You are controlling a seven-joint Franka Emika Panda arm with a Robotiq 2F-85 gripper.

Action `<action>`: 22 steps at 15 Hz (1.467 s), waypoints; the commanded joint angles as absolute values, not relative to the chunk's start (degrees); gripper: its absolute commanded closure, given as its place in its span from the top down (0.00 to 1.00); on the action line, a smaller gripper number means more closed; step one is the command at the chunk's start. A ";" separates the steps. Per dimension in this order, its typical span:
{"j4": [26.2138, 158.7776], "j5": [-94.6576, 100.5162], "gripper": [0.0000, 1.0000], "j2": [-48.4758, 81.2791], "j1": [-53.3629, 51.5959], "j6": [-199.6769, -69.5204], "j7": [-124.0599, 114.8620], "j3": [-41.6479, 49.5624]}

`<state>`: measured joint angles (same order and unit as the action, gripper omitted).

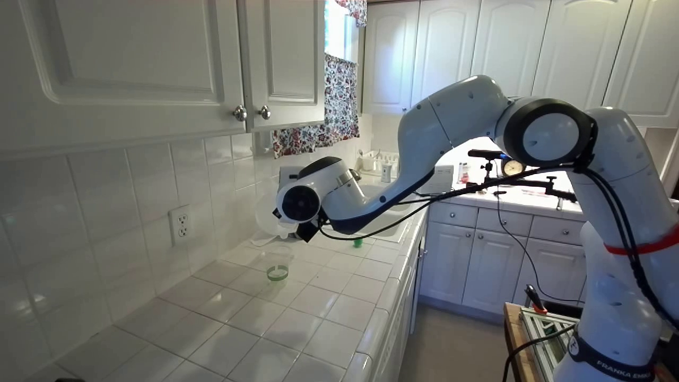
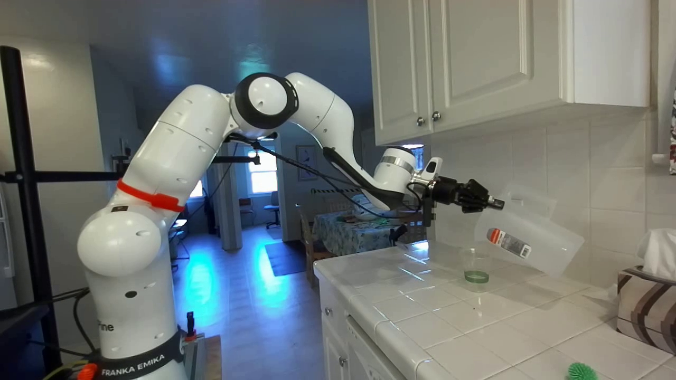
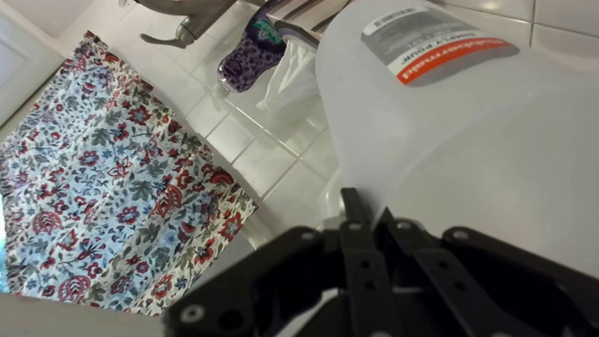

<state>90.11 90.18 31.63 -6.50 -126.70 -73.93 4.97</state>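
White cabinets (image 2: 491, 58) hang above your gripper (image 2: 495, 203), and a glossy tiled counter (image 1: 265, 329) runs below it, along a tiled wall (image 1: 122, 223). Far beyond it in an exterior view you make out a cloth-covered table (image 2: 343, 232), partly blocked by the arm (image 2: 317, 108). To the gripper's left in the wrist view, you see a floral curtain (image 3: 126, 187), cut off at the frame's edge.

You have the gripper clamped on the edge of a translucent pitcher (image 2: 533, 237), held tilted over the counter. Which part it pinches is hard to make out; in an exterior view the wrist hides the grip.

Past the pitcher from the gripper stands a tissue box (image 2: 647, 306), cropped by the frame. Near it the wrist view shows part of a faucet (image 3: 192, 18) and a purple soap bottle (image 3: 248, 58). Below the gripper stands a clear cup (image 2: 476, 269), green at its base; you cannot tell whether the pitcher touches it. Well apart from the gripper lies a green bristly ball (image 2: 581, 372), clipped by the lower edge.
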 commanded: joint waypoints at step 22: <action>90.37 102.13 0.01 32.43 -6.06 -117.48 -81.04 1.23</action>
<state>90.11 98.80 32.46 -6.53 -118.85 -78.12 1.95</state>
